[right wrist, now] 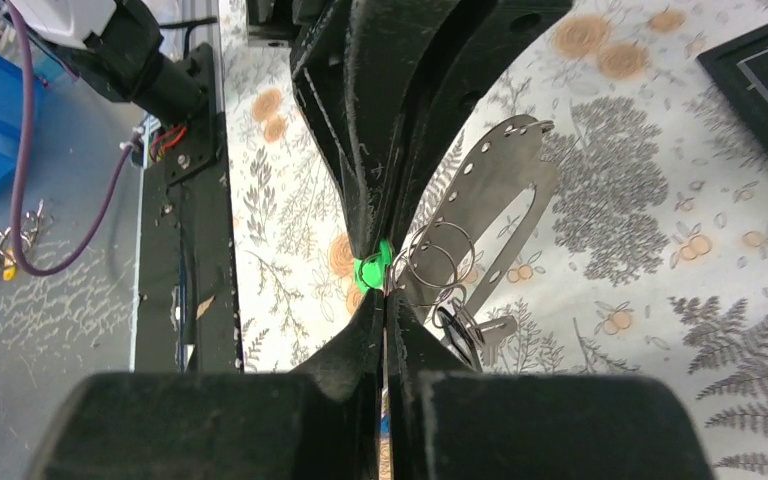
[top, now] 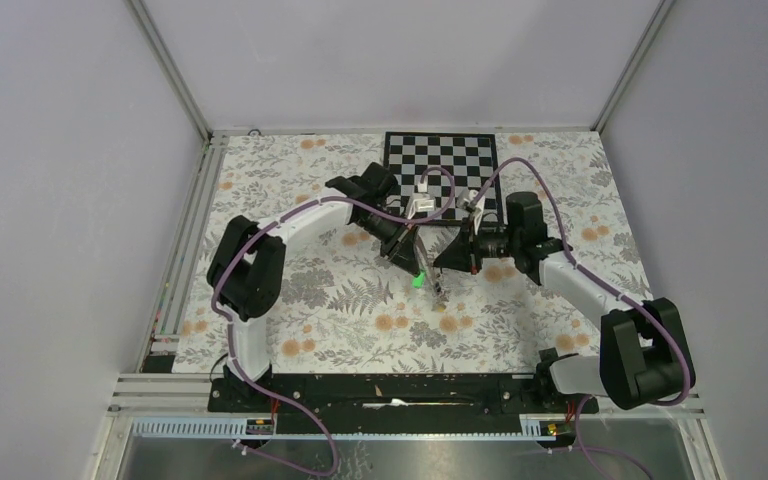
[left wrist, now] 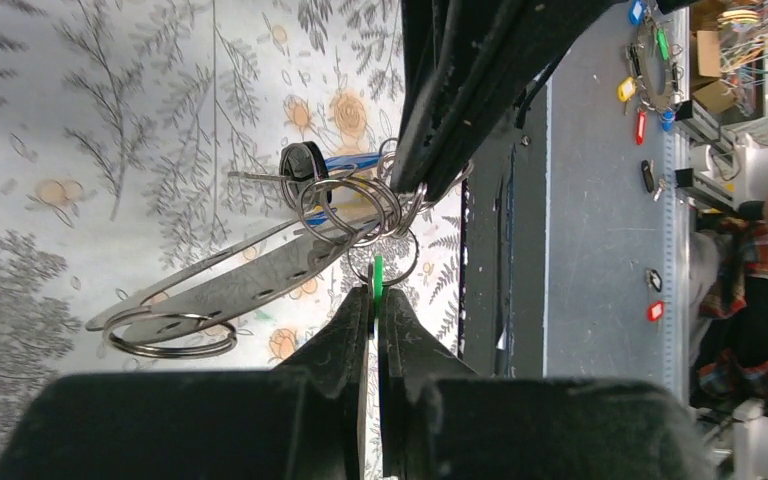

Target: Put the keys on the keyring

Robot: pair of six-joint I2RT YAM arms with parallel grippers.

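Left gripper (left wrist: 377, 297), jaws clamped on the head of the green key (left wrist: 377, 270), offers it to the keyring (left wrist: 385, 205). Right gripper (right wrist: 385, 300), closed on that keyring, holds it above the table (top: 340, 300), probably so the 2 can thread.

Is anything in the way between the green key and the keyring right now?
Nothing separate shows between them. The left gripper pinches the green key right at the keyring, which the right gripper holds. The other rings bunched beside it crowd the spot.
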